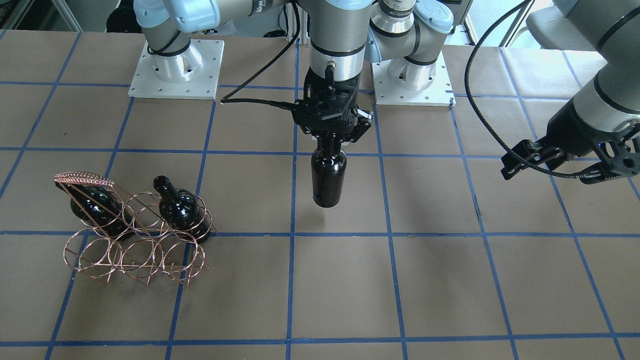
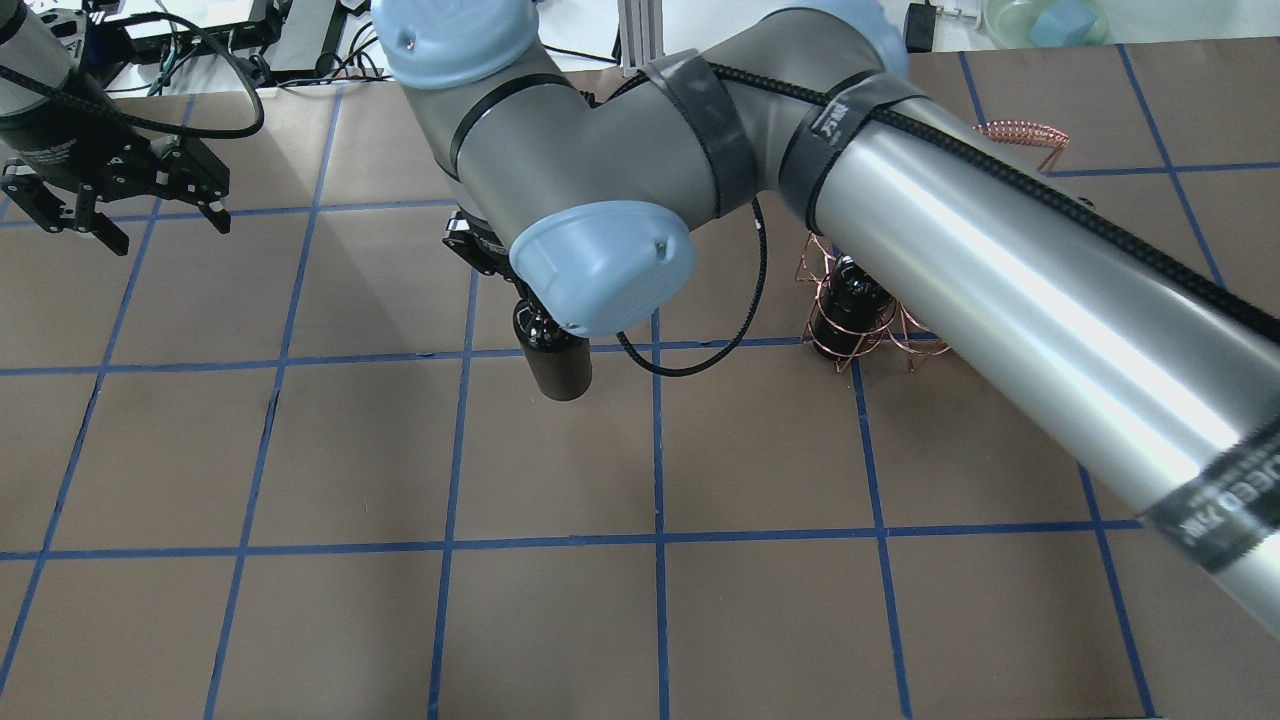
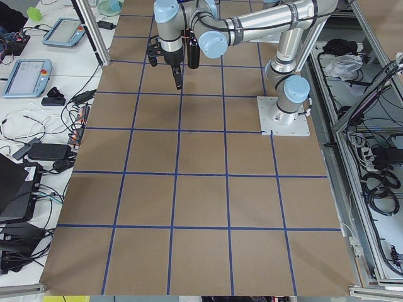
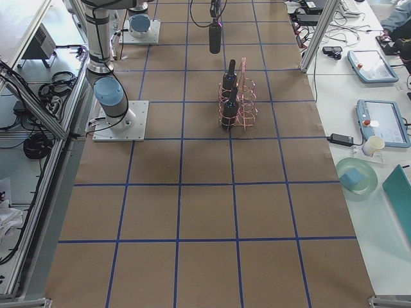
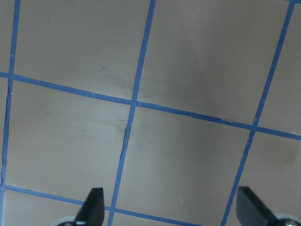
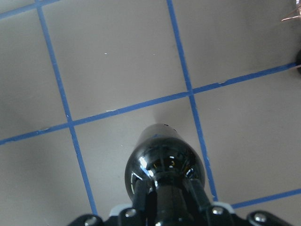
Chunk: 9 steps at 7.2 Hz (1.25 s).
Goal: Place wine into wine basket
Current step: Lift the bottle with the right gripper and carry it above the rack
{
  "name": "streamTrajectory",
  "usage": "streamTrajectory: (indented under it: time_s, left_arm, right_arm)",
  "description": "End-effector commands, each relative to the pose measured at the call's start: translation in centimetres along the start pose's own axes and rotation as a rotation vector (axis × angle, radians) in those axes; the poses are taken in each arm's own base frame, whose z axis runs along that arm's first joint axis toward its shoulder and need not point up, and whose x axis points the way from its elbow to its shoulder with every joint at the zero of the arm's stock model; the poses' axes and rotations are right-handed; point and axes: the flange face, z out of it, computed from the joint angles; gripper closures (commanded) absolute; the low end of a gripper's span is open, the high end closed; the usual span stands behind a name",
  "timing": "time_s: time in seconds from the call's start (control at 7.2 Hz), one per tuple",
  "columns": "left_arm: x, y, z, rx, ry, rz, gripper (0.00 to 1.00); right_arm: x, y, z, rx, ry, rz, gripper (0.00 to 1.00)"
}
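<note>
1 wine [image 1: 328,175] in right gripper [image 1: 330,142], 2 btls [image 1: 94,206] [image 1: 179,210] in wine basket [image 1: 82,178]

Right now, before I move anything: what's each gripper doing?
Left gripper: open, holding nothing.
Right gripper: shut on the neck of the glossy black glass wine bottle, which hangs upright.

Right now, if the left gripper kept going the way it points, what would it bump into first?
Probably just the table: the left gripper, jaws open, points at its bare brown top beside a blue tape line, and its wrist view shows nothing in between.
</note>
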Motion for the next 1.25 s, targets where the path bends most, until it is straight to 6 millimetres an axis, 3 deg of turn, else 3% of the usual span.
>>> streamTrajectory:
  time_s: [0.0,0.28,0.42,0.69,0.97,1.11]
  left_arm:
    - [0.6,0.0,0.1,0.0,0.014,-0.006,0.0]
    - [1.4,0.3,-0.6,0.025,0.002,0.012,0.0]
    - [1.7,0.3,-1.1,0.031,0.0,0.019,0.0]
    - [2.3,1.1,-2.2,0.044,0.0,0.028,0.0]
    - [7.6,3.0,-3.4,0.074,-0.001,0.126,0.0]
    - [9.8,4.1,-4.2,0.093,0.003,0.169,0.0]
  right_arm:
    - [9.7,-1.6,-5.4,-0.114,0.103,-0.026,1.0]
    - [18.8,-3.6,-9.5,-0.118,0.157,-0.112,1.0]
    - [22.0,-3.7,-10.8,-0.105,0.149,-0.141,1.0]
    - [27.2,-5.3,-10.4,-0.112,0.14,-0.165,1.0]
    - [31.3,-8.3,-10.5,-0.065,0.114,-0.18,1.0]
    - [32.1,-9.1,-9.7,-0.043,0.085,-0.167,1.0]
